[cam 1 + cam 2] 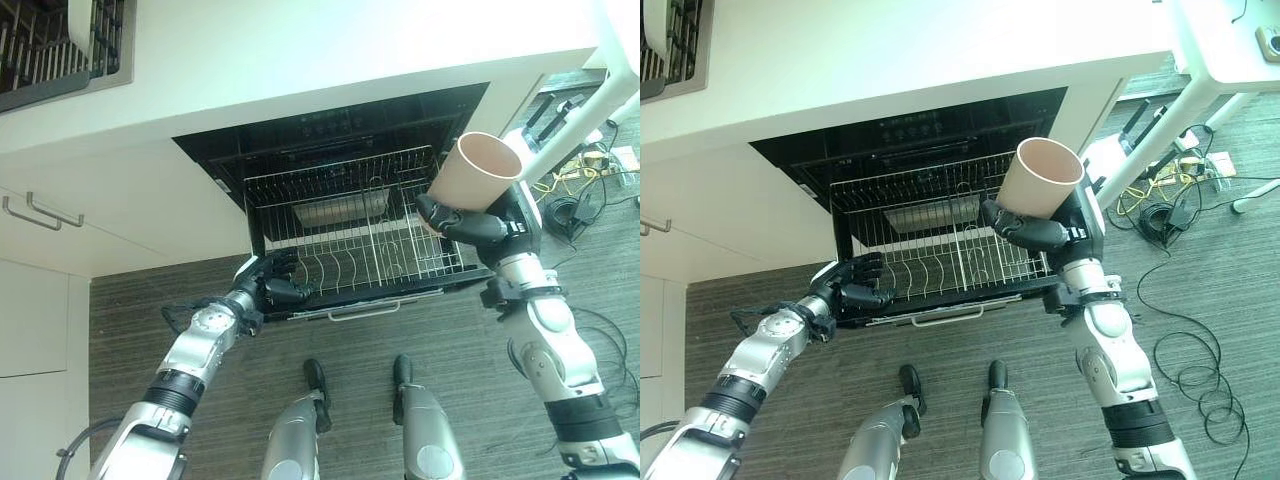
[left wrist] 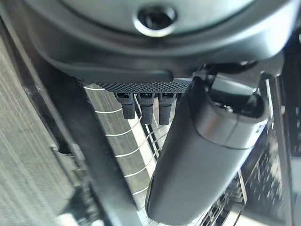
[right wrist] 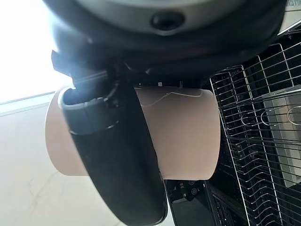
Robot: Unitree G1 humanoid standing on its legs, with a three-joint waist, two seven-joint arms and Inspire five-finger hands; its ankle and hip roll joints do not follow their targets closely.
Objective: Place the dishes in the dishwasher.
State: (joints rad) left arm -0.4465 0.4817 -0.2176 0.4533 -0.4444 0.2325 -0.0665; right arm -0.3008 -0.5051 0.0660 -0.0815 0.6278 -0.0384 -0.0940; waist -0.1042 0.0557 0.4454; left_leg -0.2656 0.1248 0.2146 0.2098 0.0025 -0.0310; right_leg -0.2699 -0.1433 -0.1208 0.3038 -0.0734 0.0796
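While the beige cup (image 1: 478,170) is sitting in my right robot hand (image 1: 470,225), mouth tipped up and outward, I am holding it above the right end of the pulled-out dishwasher rack (image 1: 350,225), with my thumb and fingers curled round its lower wall. To do this step well, I judge that I should be turning the cup mouth-down before lowering it, picking a bare patch among the wire tines near the rack's right side and keeping the rim from catching on the upright wires or on the edge of the white counter (image 1: 300,60) overhanging the dishwasher. My left robot hand (image 1: 272,285) is at the rack's front left corner, fingers nearly straight at the dark front edge just beside the rack's pale handle (image 1: 365,308); it seems to be steadying the rack, though I cannot be sure whether it is gripping. The head views are giving me the whole layout: cup, rack and both arms over the dark wood floor (image 1: 130,290). My right wrist view is adding what they are missing, the thumb lying flat across the cup's side and the rack wires beyond. My left wrist view is showing straightish fingertips against the wires.
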